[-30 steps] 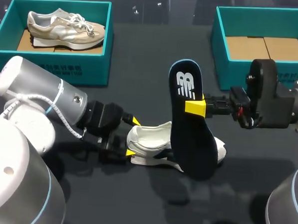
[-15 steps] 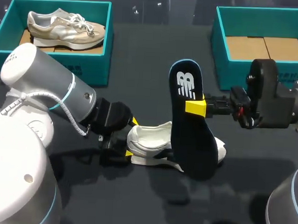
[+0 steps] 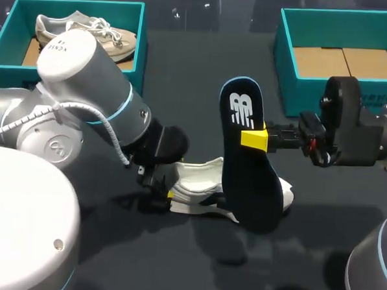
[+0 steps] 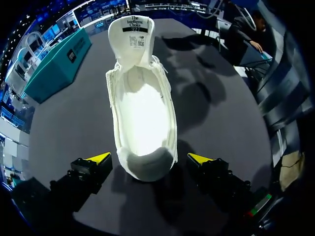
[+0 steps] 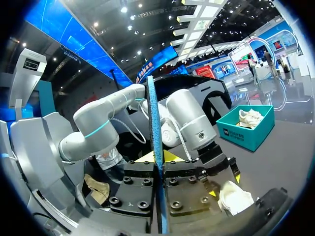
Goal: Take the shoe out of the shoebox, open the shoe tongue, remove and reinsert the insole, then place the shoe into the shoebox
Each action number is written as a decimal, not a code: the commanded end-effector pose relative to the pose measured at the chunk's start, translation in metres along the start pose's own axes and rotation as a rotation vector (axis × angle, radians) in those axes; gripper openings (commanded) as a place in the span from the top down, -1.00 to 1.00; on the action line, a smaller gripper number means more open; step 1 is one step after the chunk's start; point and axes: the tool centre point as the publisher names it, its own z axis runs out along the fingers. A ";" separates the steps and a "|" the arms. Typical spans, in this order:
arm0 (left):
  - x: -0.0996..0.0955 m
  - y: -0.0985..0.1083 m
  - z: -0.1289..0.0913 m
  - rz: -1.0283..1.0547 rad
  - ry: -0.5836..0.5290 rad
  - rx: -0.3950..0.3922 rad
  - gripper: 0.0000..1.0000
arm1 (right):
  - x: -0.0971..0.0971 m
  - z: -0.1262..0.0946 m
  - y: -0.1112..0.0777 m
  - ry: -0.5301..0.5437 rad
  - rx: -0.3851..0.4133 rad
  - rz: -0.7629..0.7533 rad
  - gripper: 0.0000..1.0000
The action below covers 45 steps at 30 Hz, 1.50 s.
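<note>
A white shoe [image 3: 201,187] lies on the dark table, its tongue pulled forward and its inside bare [image 4: 142,113]. My left gripper [image 4: 148,158] is open, with one yellow tip on each side of the heel and a small gap at both. In the head view the wrist hides most of that gripper [image 3: 169,194]. A black insole [image 3: 244,161] with a blue rim stands upright above the shoe's toe end. My right gripper [image 3: 253,139] is shut on its edge. The right wrist view shows the insole [image 5: 153,128] edge-on between the gripper's [image 5: 160,169] closed fingers.
A teal shoebox [image 3: 73,87] at the back left holds a beige shoe [image 3: 114,40], partly hidden by my left arm. A second teal shoebox [image 3: 288,72] at the back right shows only its cardboard floor. My left arm's elbow [image 3: 81,67] rises over the left side.
My left arm has swung its elbow up and to the right, and its gripper has risen a little at the shoe's heel. The right arm and the insole have not moved.
</note>
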 end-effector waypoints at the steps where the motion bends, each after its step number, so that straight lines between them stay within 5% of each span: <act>1: -0.004 -0.006 0.001 -0.036 -0.017 -0.165 -1.00 | 0.001 0.002 -0.001 -0.004 -0.001 0.001 1.00; 16: -0.009 -0.014 0.000 -0.048 -0.003 -0.313 -1.00 | 0.001 0.002 -0.001 -0.004 -0.001 0.001 1.00; 34: -0.018 -0.043 -0.027 -0.011 0.041 -0.301 -1.00 | 0.001 0.002 -0.001 -0.004 -0.001 0.001 1.00; 45: -0.033 -0.071 0.001 -0.028 -0.004 -0.313 -1.00 | 0.001 0.002 -0.001 -0.004 -0.001 0.001 1.00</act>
